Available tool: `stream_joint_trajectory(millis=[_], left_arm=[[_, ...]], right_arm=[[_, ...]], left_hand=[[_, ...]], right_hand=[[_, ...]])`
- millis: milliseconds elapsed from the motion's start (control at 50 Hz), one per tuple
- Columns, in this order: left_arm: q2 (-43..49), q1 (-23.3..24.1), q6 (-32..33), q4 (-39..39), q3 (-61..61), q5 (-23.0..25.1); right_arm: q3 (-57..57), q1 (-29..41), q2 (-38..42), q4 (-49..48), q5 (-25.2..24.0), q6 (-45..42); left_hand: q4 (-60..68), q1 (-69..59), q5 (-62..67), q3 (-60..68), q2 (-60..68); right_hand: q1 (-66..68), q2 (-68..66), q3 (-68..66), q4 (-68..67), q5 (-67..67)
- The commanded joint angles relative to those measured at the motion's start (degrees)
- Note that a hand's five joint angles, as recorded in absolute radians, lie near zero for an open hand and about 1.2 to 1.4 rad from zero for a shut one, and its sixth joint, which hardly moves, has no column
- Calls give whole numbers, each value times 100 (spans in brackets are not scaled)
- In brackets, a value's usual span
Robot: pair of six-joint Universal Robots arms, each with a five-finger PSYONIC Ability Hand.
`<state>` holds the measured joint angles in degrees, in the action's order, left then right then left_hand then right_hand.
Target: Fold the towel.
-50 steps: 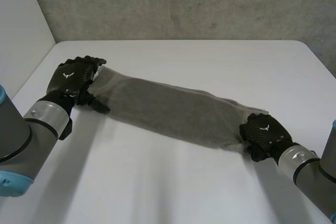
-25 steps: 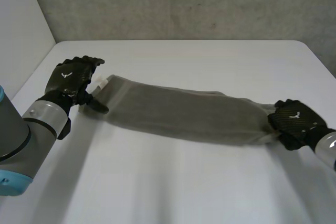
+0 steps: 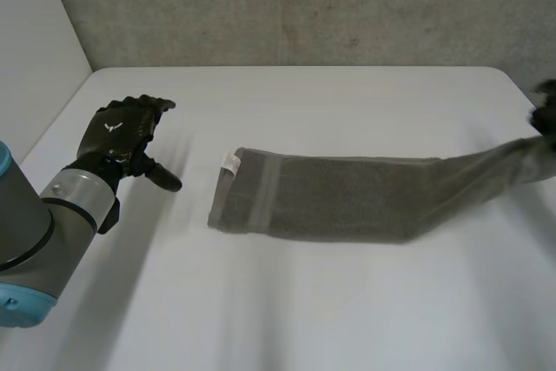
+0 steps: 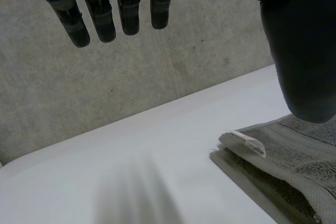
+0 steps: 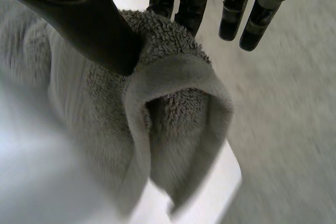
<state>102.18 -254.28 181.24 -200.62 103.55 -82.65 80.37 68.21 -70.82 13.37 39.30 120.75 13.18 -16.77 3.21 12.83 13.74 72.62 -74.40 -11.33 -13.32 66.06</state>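
Right hand pinches one towel end between thumb and fingers, lifted at the surface's right edge. The rest lies long across the middle. Left hand spread, empty, well apart from the end with the label. Risk: a one-end pull drags or bunches the cloth, or the pinch slips. Open room near and left, none right.

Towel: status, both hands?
Left hand open, clear of towel. Right hand pinching one end; tagged end lies on table. Nothing in the way.
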Motion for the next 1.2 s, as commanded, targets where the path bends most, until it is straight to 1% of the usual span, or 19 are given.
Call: stream_joint_trajectory(millis=[20,40,140,180,200,240,260,300,420,580,720,740,760,780,800,940,1020,1140,1200], left_arm=[[12,2,7,-3,16,-14],[21,10,7,-3,16,-14],[30,10,7,-3,16,-14],[30,10,7,-3,8,-5],[30,10,7,-3,8,-14],[30,10,7,-3,8,-14],[30,10,7,-3,16,-5],[30,10,7,-3,16,-14],[21,2,7,-3,25,-14],[12,1,7,-21,69,-14],[30,19,16,-135,69,-14],[38,19,16,-135,60,-23],[38,19,16,-135,60,-23],[38,28,16,-144,52,-23],[47,45,16,-135,34,-31],[38,335,-1,-126,-19,-49],[30,590,-1,-74,-54,-49],[21,880,-1,-29,-19,-40],[12,1118,-1,58,43,-23]], right_arm=[[-575,1622,15,148,174,1510],[-576,1625,15,148,174,1513],[-646,2777,209,51,500,2101],[-821,3756,488,-80,1024,2268],[-822,3761,490,-80,1027,2268],[-1023,4653,875,-168,1622,2286],[-1024,4657,877,-168,1625,2286],[-1312,5410,1340,-256,2097,2286],[-1823,6352,2106,-686,2634,2312],[-1964,6731,2424,-1327,3083,2312],[-2070,6723,2397,-1539,3145,2312],[-2078,6723,2415,-1539,3154,2312],[-2079,6723,2415,-1539,3154,2312],[-2061,6714,2432,-1505,3180,2304],[-2026,6705,2424,-1487,3250,2304],[-1815,6635,2098,-1434,3787,2488],[-1482,6487,1537,-1417,4138,2769],[-743,6116,1088,-1258,4200,2857],[-66,5862,490,-1223,4112,2954]], left_hand=[[-318,673,-317,-283,-370],[-318,673,-317,-283,-370],[-318,673,-317,-283,-370],[-318,673,-317,-283,-370],[-318,673,-317,-283,-370],[-318,673,-317,-283,-370],[-318,673,-317,-283,-370],[-318,673,-317,-283,-370],[-318,673,-317,-283,-370],[-318,673,-317,-283,-370],[-318,673,-317,-283,-370],[-318,673,-317,-283,-370],[-318,673,-317,-283,-370],[-318,673,-317,-283,-370],[-318,673,-317,-283,-370],[-318,673,-317,-283,-370],[-318,673,-317,-283,-370],[-318,673,-317,-283,-370],[-318,673,-317,-283,-370]], right_hand=[[738,-560,133,332,394],[738,-560,133,332,394],[738,-560,133,332,394],[738,-560,133,332,394],[738,-560,133,332,394],[738,-560,133,332,394],[738,-560,133,332,394],[738,-560,133,332,394],[738,-560,133,332,394],[738,-560,133,332,394],[609,-432,133,332,266],[-2205,2383,133,332,-2549],[-2233,2411,133,332,-2577],[-6380,6558,133,332,-6606],[-7253,7431,133,332,-6606],[-7262,7440,133,332,-6606],[-7262,7440,133,332,-6606],[-7262,7440,133,332,-6606],[-7262,7440,133,332,-6606]])
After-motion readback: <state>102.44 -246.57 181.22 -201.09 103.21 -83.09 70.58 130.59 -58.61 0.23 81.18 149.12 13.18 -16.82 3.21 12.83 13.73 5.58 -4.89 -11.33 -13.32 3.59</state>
